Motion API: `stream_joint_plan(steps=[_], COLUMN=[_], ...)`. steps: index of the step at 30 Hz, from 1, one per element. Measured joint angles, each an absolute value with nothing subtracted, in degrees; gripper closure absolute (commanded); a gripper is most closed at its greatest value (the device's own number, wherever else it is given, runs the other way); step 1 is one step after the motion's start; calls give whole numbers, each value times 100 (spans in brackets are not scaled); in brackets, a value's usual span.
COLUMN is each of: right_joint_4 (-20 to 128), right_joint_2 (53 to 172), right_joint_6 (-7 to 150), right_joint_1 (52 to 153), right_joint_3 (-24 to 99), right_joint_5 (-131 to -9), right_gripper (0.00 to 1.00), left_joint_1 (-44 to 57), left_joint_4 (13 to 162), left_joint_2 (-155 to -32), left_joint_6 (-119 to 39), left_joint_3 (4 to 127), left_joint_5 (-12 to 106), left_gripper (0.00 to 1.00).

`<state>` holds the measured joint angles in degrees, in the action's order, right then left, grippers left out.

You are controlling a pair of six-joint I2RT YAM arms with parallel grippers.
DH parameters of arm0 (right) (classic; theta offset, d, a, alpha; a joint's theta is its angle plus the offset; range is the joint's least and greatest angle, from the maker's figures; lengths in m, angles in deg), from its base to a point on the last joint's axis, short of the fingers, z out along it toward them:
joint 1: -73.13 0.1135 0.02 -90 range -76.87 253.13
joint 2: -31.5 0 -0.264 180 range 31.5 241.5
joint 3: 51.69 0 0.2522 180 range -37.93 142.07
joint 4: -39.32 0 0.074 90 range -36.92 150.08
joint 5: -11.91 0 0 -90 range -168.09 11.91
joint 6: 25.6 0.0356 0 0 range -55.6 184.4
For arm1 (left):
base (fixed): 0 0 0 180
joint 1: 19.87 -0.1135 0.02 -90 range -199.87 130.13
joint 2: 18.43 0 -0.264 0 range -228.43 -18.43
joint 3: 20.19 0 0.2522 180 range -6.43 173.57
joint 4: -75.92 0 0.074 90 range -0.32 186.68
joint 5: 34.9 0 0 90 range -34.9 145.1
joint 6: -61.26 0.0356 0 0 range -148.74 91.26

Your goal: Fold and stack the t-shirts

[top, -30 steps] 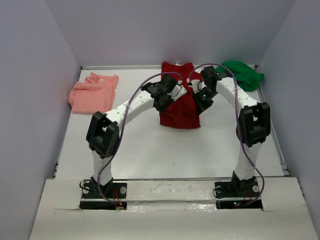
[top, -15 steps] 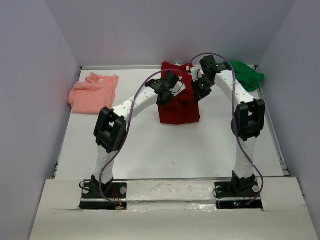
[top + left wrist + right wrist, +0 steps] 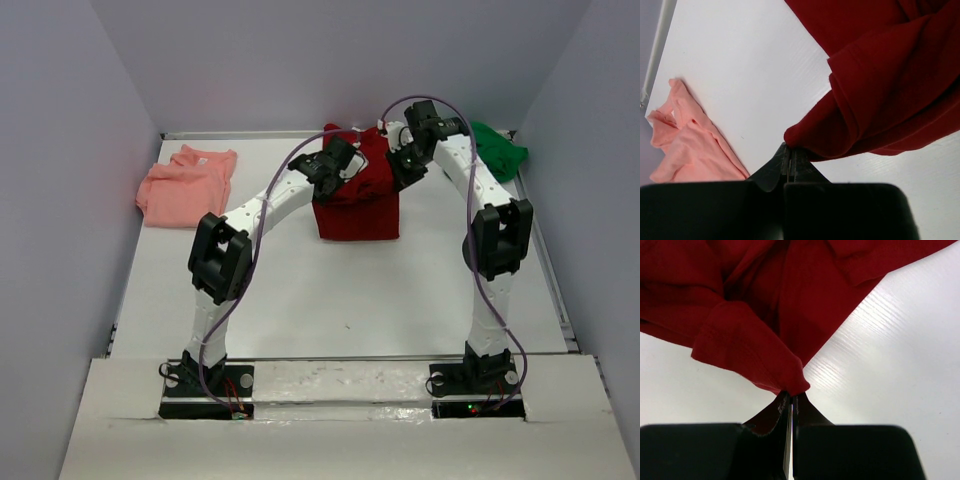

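Because the dark red t-shirt (image 3: 358,212) lay soft and light toward the far middle of the worktop (image 3: 330,300), thin pinches sufficed: the left hand (image 3: 790,156) was clamped on one bunched corner, the right hand (image 3: 791,396) on the opposite one. Such cloth would likely sag between grips; hemmed corners seemed safest.

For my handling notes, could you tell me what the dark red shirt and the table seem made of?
Dark red shirt: soft matte knit cloth, probably cotton; it folds and bunches, with stitched hems. Table: white, slightly glossy board, perhaps plastic or laminate; faint ridges catch the light.
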<state>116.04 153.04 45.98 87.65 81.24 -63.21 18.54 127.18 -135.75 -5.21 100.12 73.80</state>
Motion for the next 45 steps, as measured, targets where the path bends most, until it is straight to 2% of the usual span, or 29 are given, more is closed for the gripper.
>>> stream_joint_plan(steps=[19, 45], right_joint_4=[11549, 11086], right_joint_2=[16495, 17476], right_joint_6=[4638, 4725], right_joint_1=[8693, 8398], right_joint_3=[9235, 10102], right_joint_5=[-6489, -6723], right_gripper=[100, 100], left_joint_1=[1850, 1664], left_joint_4=[12145, 11505], left_joint_2=[-14589, -15658], left_joint_6=[-243, 233], left_joint_3=[10748, 11587], left_joint_5=[7806, 8132], left_gripper=[100, 100])
